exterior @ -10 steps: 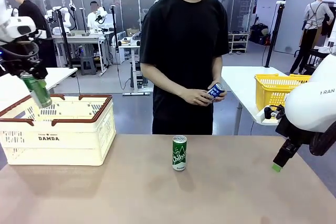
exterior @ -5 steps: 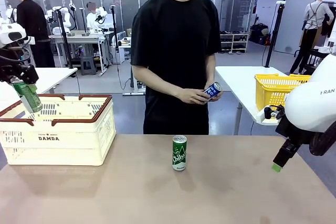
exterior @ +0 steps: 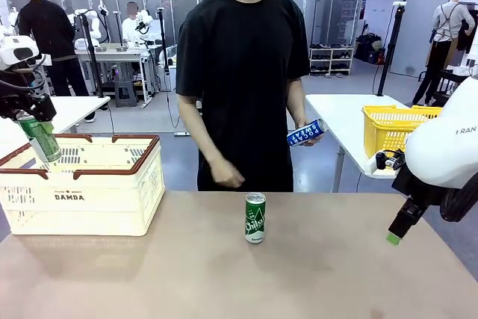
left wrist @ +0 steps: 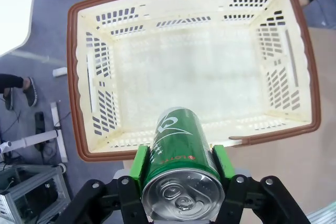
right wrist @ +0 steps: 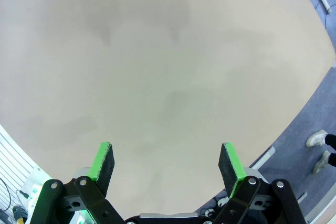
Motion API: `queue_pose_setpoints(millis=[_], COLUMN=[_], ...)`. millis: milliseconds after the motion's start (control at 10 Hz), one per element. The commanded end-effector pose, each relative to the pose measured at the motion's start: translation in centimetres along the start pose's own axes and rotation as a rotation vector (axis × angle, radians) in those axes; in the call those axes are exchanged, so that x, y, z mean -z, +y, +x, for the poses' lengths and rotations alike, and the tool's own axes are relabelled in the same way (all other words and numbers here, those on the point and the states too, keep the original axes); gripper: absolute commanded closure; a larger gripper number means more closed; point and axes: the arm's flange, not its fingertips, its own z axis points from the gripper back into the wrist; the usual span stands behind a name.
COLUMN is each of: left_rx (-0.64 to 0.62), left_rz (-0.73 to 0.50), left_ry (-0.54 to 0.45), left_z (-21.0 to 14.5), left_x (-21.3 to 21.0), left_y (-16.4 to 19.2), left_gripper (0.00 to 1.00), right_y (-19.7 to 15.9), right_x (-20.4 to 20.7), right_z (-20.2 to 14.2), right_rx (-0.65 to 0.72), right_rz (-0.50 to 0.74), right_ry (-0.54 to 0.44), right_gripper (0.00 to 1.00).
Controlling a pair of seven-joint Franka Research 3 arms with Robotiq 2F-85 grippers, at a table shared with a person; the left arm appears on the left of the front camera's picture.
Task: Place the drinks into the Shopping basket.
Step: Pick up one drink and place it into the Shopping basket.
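1. Since the earlier frame, the left end effector (exterior: 33, 126) has carried the held green can (exterior: 42, 140) toward picture left, over the left rim of the Shopping basket (exterior: 97, 172). The person (exterior: 239, 72) has let go with one hand (exterior: 226, 175), which now hangs low near the counter's far edge. The blue can (exterior: 305, 133) is held out sideways in the other hand.
2. Left end effector (left wrist: 179, 163): green pads are clamped on both sides of the held green can (left wrist: 176, 148). The can is tilted, its silver pull-tab end toward the wrist camera.
3. In the left wrist view, the can's far end hangs above the near rim of the Shopping basket (left wrist: 73, 77). The smooth cream floor lies open beyond it.
4. Right end effector (exterior: 394, 237): it hangs above the counter near its right edge. In the right wrist view the right end effector (right wrist: 167, 150) is spread wide, gripping nothing, above bare matte beige counter (right wrist: 157, 51).
5. The standing green can (exterior: 255, 217) is upright mid-counter (exterior: 299, 274), well apart from the basket and both arms.
6. Materials: the basket has slotted plastic walls and a reddish-brown rim and handles. The cans are slim metal cylinders.
7. Writing: "DAMDA" on the basket side, white script "Chils…" on the standing can, red "LOTTE" on the held can, "POCARI SWEAT" on the blue can.
8. A yellow mesh basket (exterior: 388, 128) sits on a white table behind.
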Motion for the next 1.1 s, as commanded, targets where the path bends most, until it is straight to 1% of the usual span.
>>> queue_pose_setpoints(millis=[0, 200, 300, 400, 500, 800, 1000], left_rx=[0.0, 0.004, -0.003, -0.011, -0.023, -0.054, -0.055], left_rz=[-0.019, -0.017, -0.029, -0.014, -0.023, -0.058, -0.092], left_ry=[0.039, 0.072, 0.073, 0.079, 0.1, 0.132, 0.121], left_z=[1.8, 2.8, 3.2, 3.6, 3.7, 3.6, 3.1], left_x=[1.3, 3.7, 4.9, 6.0, 7.2, 11.1, 13.2], left_y=[0.5, 0.6, 0.6, 0.8, 0.9, 1.7, 1.8], left_gripper=[0.41, 0.41, 0.41, 0.41, 0.41, 0.41, 0.41], right_y=[-0.1, -0.1, -0.1, -0.1, -0.1, -0.1, -0.1], right_x=[0.0, 0.0, 0.0, 0.0, 0.0, 0.0, 0.0], right_z=[-0.1, -0.1, -0.1, -0.1, -0.1, -0.1, -0.1], right_rx=[-0.009, -0.009, -0.009, -0.009, -0.009, -0.009, -0.009], right_rz=[0.003, 0.003, 0.003, 0.003, 0.003, 0.003, 0.003], right_ry=[0.002, 0.002, 0.002, 0.002, 0.002, 0.002, 0.002], right_gripper=[0.0, 0.0, 0.0, 0.0, 0.0, 0.0, 0.0])
